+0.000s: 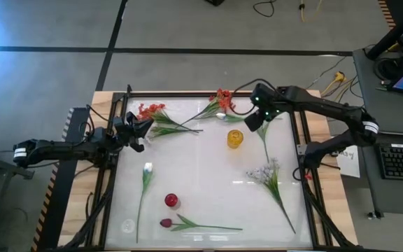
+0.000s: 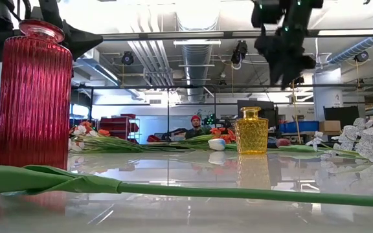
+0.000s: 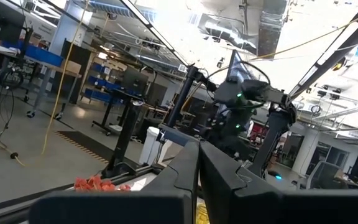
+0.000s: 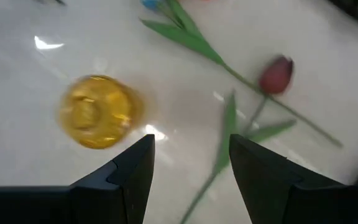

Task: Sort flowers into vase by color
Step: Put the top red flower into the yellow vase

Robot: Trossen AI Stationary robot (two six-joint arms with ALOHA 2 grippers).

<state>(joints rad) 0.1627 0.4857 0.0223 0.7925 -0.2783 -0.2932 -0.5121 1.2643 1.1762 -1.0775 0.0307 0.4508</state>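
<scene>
While open, tulip [image 4: 276, 74] beyond jaws.

Red vase [image 2: 33, 97] base hidden by green stem [image 2: 173, 189]; stem ends — cut off (low view's edges) — yellow vase [image 4: 98, 112] blurred

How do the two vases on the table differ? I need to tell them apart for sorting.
The red vase is a tall ribbed cylinder; the yellow vase is squat with a diamond pattern. In the high view the red vase stands nearer the front edge, the yellow vase farther back. Both stand upright and hold no flowers.
</scene>
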